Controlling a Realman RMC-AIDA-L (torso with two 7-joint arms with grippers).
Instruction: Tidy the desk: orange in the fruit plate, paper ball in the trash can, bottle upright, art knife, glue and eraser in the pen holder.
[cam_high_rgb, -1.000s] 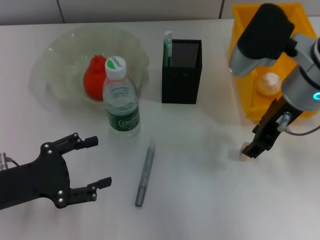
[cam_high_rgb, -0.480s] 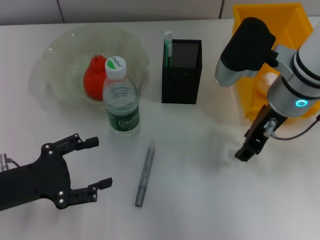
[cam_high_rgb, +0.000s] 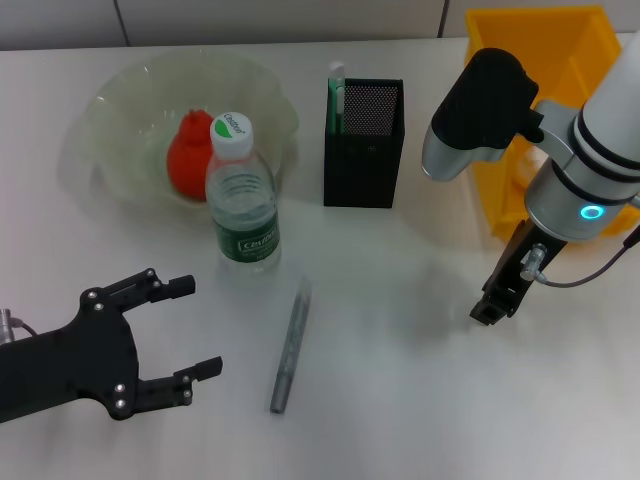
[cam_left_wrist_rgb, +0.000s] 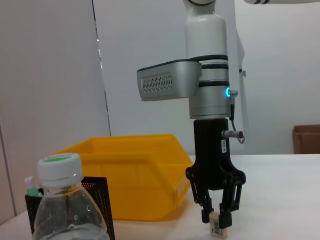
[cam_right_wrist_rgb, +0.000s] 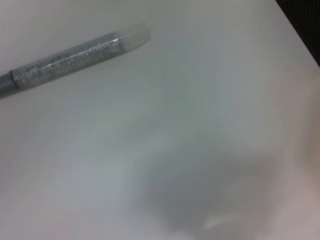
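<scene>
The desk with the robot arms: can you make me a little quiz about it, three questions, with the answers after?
1. True or false: the bottle is standing upright.
2. What does the right gripper hold between its fingers?
A. the glitter glue pen
B. the eraser
C. the orange
3. Fill in the missing word: the orange sits in the clear fruit ____.

Key
1. True. It stands cap up, in front of the fruit plate.
2. B. The eraser is pinched at the fingertips; the glue pen lies flat on the desk, and the left gripper is open beside it.
3. plate.
</scene>
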